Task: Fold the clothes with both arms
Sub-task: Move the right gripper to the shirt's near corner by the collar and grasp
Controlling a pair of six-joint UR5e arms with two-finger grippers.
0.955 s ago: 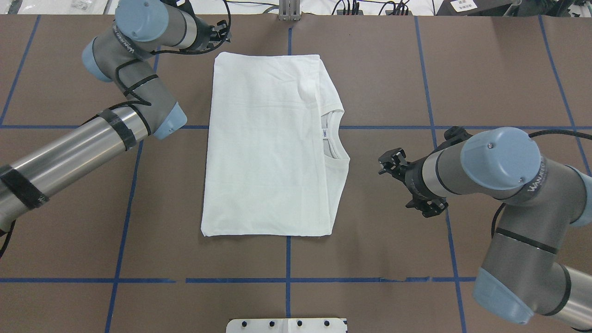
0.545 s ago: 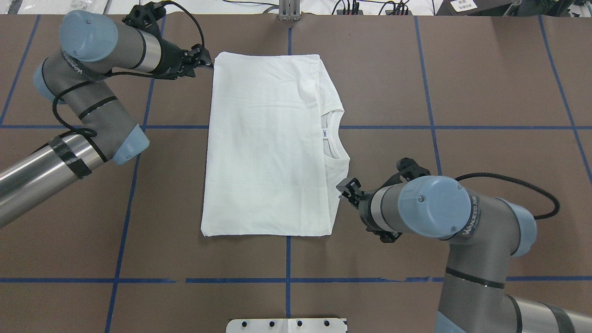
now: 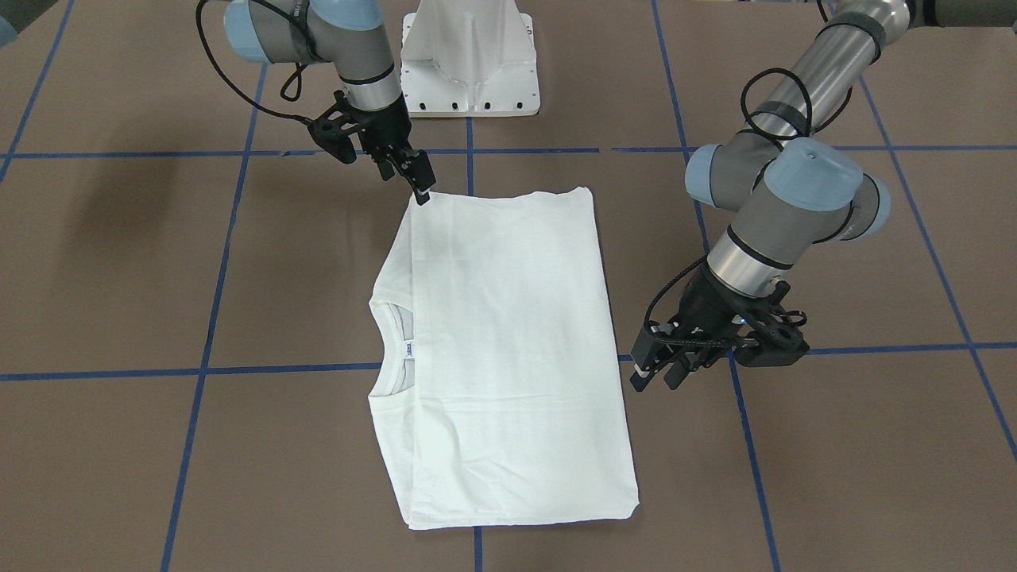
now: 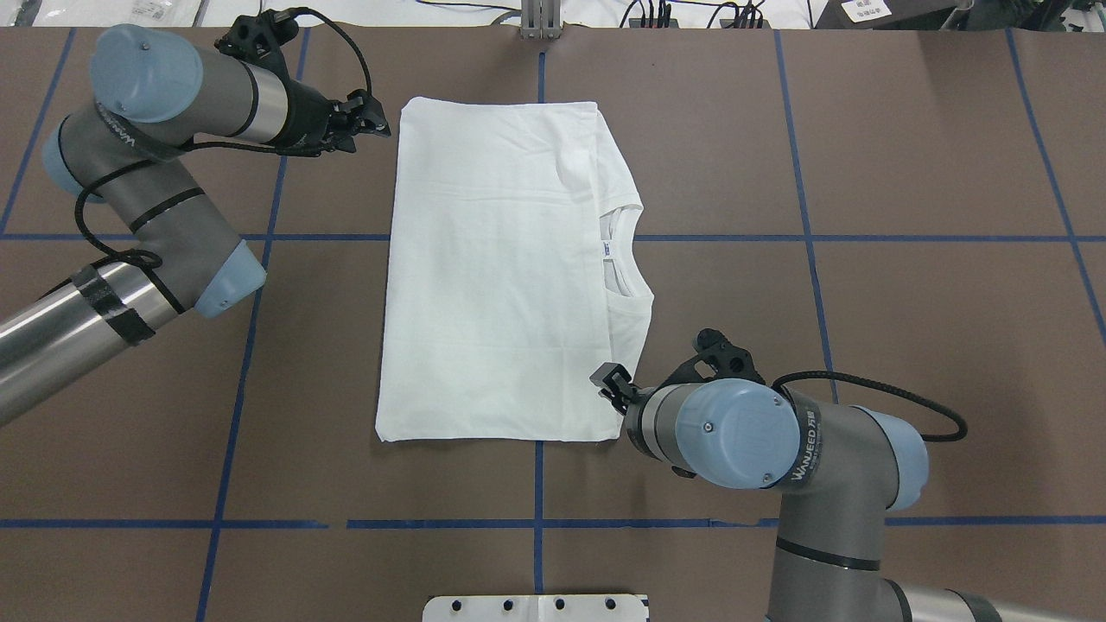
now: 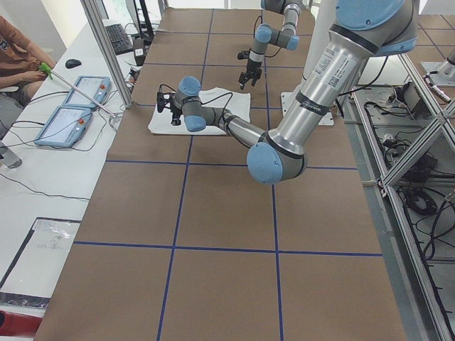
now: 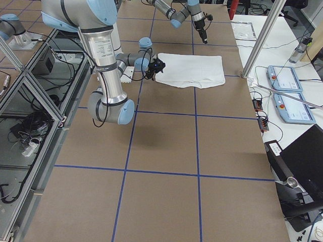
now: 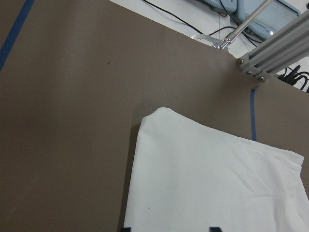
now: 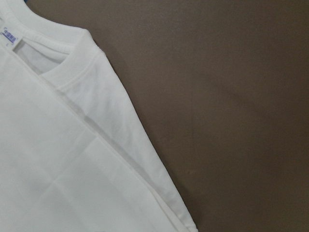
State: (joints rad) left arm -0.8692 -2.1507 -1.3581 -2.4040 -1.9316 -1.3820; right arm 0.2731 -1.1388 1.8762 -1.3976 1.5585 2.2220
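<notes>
Brown tabletop [image 4: 907, 173] crossed by blue tape lines [image 4: 233, 380] lies under everything, and its left part is taken up by the left arm [image 4: 130, 173], which comes in from the near left and bends back toward the shirt. The left gripper [image 4: 380, 121] sits just beside the far left corner of the T-shirt [image 4: 492, 276], not on the cloth. Its fingers stand a moderate way apart with nothing between them, and the left wrist view shows the two tips spread at the lower rim with the shirt's corner ahead of them. The T-shirt lies flat at the table's middle, folded into a tall rectangle. Its left edge runs straight, its far and near hems are straight too, and its right edge bulges where the ribbed collar [image 4: 631, 259] and the small neck tag [image 4: 607, 250] face the robot's right. The right gripper [image 4: 609, 384] is at the shirt's near right corner, its tip at the cloth's edge. Whether it touches cannot be told, but its fingers are parted wide. The right arm [image 4: 795, 449] rises from the near right. Beyond the collar, open tabletop stretches widest. The white pedestal base [image 4: 536, 607] sits at the near edge, well apart from the hem.
</notes>
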